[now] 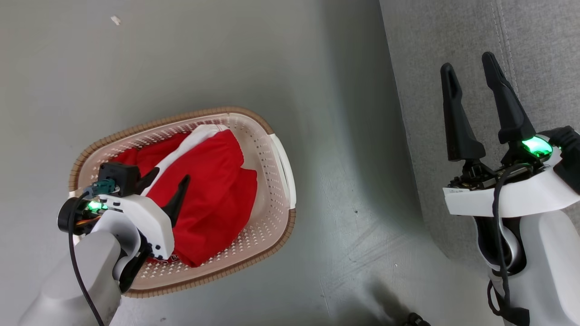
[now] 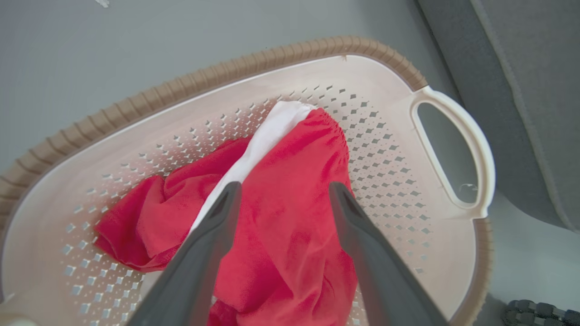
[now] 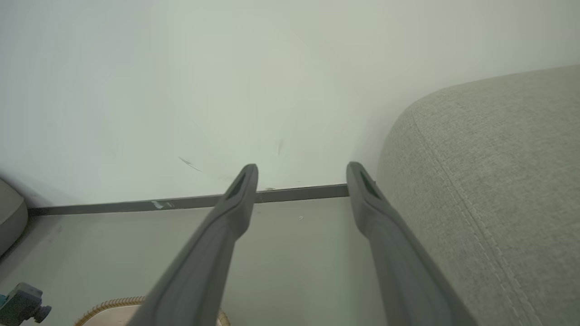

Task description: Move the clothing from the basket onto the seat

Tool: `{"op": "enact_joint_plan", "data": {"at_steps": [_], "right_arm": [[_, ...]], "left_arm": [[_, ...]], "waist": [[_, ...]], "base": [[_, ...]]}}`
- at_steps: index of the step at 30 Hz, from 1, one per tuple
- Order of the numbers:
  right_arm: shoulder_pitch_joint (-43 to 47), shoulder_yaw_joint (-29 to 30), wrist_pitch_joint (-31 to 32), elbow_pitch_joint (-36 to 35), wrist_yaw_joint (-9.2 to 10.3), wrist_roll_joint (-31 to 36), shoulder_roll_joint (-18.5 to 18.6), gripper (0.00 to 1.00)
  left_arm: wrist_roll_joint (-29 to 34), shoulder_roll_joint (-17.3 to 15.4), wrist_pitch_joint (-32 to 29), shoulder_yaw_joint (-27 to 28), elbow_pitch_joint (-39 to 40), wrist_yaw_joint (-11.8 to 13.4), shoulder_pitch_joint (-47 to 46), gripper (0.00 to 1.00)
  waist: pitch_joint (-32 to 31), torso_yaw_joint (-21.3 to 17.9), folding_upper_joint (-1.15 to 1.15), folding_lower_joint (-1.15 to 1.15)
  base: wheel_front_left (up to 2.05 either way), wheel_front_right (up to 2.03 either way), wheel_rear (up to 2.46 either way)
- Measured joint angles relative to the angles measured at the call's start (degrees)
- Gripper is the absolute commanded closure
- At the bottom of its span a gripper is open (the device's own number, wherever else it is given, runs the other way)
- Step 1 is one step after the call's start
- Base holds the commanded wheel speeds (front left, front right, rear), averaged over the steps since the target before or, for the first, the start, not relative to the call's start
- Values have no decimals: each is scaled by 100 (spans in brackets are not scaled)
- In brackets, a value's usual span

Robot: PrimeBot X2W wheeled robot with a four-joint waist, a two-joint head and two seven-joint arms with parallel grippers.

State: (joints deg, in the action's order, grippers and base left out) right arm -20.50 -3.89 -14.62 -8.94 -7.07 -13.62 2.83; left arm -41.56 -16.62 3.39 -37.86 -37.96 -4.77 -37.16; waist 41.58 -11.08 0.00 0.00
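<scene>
**Over the basket, left fingers spread above the clothing**

Inside the basket (image 1: 268, 181), which stands on the grey floor (image 1: 181, 54), the clothing (image 1: 213, 194) lies in a crumpled red heap. A white panel runs up towards the far wall of the basket. The left gripper (image 1: 171, 175) hangs over that heap with its fingers set wide apart and nothing between them. In the left wrist view one finger (image 2: 213, 226) lies across the white panel and the other across plain red cloth. Whether the tips touch the fabric cannot be told.

Beside the basket, on the robot's right, is the seat (image 1: 534, 36), with a strip of bare floor between the two. The basket's white handle (image 2: 480, 149) faces it. The right gripper (image 1: 467, 61) is held above the seat's near edge, well apart from the basket. Its fingers are also spread and hold nothing. In the right wrist view they point at a pale wall (image 3: 226, 68) and a dark skirting strip (image 3: 113, 207), and the seat's rounded corner is just to their right.
</scene>
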Motion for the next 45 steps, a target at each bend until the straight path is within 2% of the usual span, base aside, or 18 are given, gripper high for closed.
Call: {"op": "enact_joint_plan", "data": {"at_steps": [19,25,33,38,39,40,41,42,45], "right_arm": [[-236,-187,0,-135,0,-343,-1,0],[-376,-250,0,-144,0,-470,-2,0],[-464,-310,0,-156,0,-587,-4,0],[-549,-367,0,-153,0,-657,-7,0],[-608,-382,0,-155,0,-658,-7,0],[-662,-399,0,-153,0,-664,-8,0],[-701,-399,0,-155,0,-665,-9,0],[-710,-393,0,-155,0,-665,-9,0],[-705,-374,0,-146,0,-664,-10,0]], "left_arm": [[36,4,-190,-51,-860,-100,-492,0],[94,9,-445,-130,-1141,-101,-732,0],[377,-147,-639,-260,-1516,34,-1010,0],[521,-156,-821,-434,-1671,32,-1081,0],[549,-154,-861,-460,-1697,31,-1081,5],[548,-152,-888,-469,-1719,30,-1081,56],[549,-145,-888,-480,-1742,26,-1089,87],[549,-133,-896,-506,-1767,4,-1098,100],[537,-77,-943,-517,-1812,-24,-1131,100]], "waist": [[641,-354,0,0],[825,-483,0,0],[1026,-658,0,0],[1117,-753,0,0],[1131,-769,0,0],[1143,-784,0,0],[1152,-796,0,0],[1156,-800,0,0],[1146,-795,0,0]], "base": [[0,0,0],[0,0,0],[0,0,0],[0,0,0],[0,0,0],[0,0,0],[0,0,0],[0,0,0],[0,0,0]]}}
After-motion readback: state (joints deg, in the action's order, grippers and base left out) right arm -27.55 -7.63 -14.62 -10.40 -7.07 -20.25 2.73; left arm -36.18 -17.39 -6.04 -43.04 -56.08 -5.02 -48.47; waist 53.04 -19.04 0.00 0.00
